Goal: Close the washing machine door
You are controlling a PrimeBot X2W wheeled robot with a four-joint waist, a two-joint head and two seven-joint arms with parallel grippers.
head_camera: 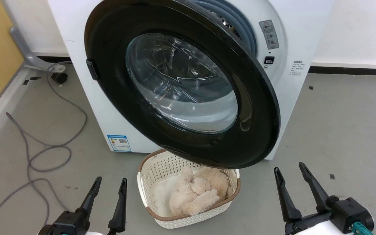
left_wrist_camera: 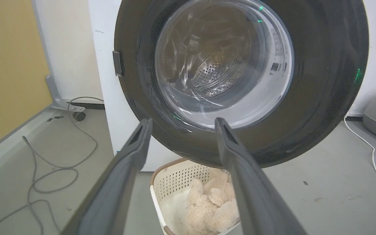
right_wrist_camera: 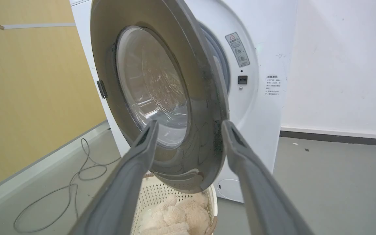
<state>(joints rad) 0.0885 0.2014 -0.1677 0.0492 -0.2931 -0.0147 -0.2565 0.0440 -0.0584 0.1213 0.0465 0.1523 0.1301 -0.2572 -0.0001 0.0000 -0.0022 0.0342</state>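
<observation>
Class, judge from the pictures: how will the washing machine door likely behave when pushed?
The door looks rigid, with a thick black rim, so it should swing whole, not flex. Its glossy face may be slippery. The gap to the machine shows on the right, so pushing there probably closes it easiest.

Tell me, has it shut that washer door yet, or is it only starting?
Nothing looks done yet. The washing machine door stands swung out from the washing machine, grey gasket showing past its free edge. The left gripper and right gripper hang open low in front, touching nothing. Left to do: push the door until it latches.
</observation>
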